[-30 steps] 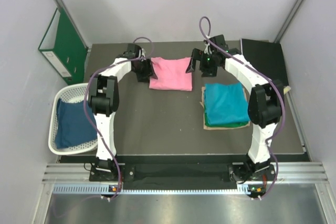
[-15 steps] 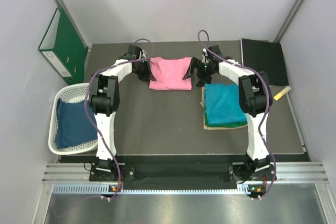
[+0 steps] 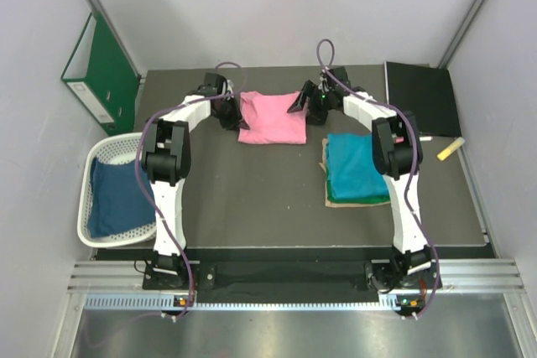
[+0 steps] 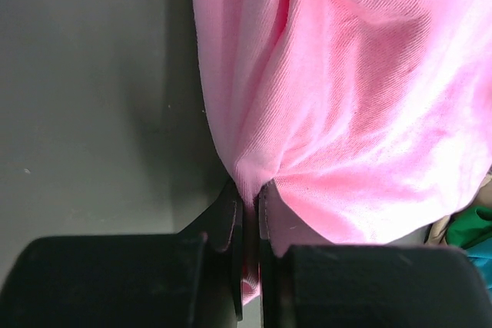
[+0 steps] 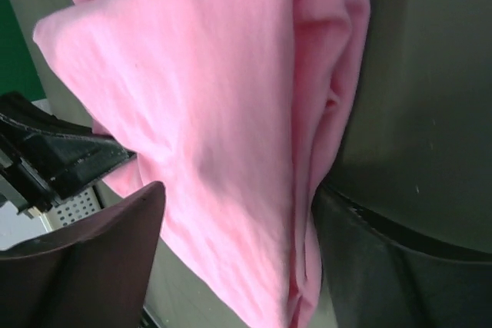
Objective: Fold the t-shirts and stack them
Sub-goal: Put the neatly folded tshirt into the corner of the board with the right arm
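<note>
The bright pink t-shirt (image 3: pixel 270 119) lies folded at the back middle of the table. My left gripper (image 3: pixel 232 112) is at its left edge, and in the left wrist view that gripper (image 4: pixel 250 197) is shut on a pinch of the pink cloth (image 4: pixel 346 113). My right gripper (image 3: pixel 304 105) is at the shirt's right edge. In the right wrist view it (image 5: pixel 238 251) stands open, its fingers astride the pink folded edge (image 5: pixel 231 136). The teal t-shirt (image 3: pixel 359 165) lies folded at the right. The dark blue t-shirt (image 3: pixel 113 199) sits in the basket.
A white lattice basket (image 3: pixel 101 157) stands at the table's left edge and a green ring binder (image 3: pixel 101 69) leans on the left wall. A black folder (image 3: pixel 422 94) and a yellow marker (image 3: pixel 450 150) lie at the right back. Brown cardboard (image 3: pixel 329 194) and green cloth (image 3: pixel 373 199) lie under the teal shirt.
My left gripper has shut on the pink shirt's left edge. The right gripper has moved left to the shirt's right edge, and its jaws have narrowed a little.
</note>
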Robot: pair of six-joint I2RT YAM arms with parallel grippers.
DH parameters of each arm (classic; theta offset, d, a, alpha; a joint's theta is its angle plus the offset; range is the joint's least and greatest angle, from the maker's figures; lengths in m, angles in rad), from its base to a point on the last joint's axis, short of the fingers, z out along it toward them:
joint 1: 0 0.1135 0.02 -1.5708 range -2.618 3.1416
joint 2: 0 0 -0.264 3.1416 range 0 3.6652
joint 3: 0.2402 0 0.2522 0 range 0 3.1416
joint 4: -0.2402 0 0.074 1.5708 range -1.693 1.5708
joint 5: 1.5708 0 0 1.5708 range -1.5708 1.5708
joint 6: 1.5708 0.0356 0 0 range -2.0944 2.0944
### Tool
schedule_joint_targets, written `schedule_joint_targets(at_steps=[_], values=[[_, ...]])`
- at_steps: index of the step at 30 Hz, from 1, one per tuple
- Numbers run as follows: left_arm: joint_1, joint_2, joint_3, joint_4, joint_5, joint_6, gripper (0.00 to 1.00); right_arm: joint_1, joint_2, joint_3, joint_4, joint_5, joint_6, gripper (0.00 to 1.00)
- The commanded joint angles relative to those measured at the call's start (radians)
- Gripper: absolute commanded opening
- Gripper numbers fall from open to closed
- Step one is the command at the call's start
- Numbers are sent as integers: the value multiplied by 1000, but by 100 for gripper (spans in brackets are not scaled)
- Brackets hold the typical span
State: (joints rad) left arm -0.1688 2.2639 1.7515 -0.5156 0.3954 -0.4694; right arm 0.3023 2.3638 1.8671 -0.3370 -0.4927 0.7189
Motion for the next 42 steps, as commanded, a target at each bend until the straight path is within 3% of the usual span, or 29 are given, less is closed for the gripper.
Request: schedule_joint_targets(at_steps=[1,3,10,13,17,18,19,20,22,31,42], values=[[-3,-29,-21,-77,-20,23,0,23,100,58,-46,66,5,68],[-1,-33,-15,-83,-15,23,0,44,117,89,-72,69,-6,64],[-1,-59,-17,-93,3,21,0,100,135,122,-149,85,-61,21],[-3,-76,-26,-100,10,15,0,109,103,126,-198,100,-113,11],[-3,-105,-46,-109,23,18,0,112,13,101,-258,147,-192,7],[-3,-119,-47,-116,19,21,12,112,-24,96,-267,164,-208,7],[-1,-128,-47,-132,13,25,31,110,-43,90,-287,170,-223,7],[-3,-139,-47,-139,-15,26,70,112,-58,90,-298,177,-248,7],[-1,-176,-46,-158,-42,32,96,113,-95,95,-330,181,-272,7],[124,-331,-17,-147,-133,32,98,156,-205,159,-500,240,-432,8],[163,-287,-39,-196,-41,60,99,164,-421,147,-614,299,-480,9]])
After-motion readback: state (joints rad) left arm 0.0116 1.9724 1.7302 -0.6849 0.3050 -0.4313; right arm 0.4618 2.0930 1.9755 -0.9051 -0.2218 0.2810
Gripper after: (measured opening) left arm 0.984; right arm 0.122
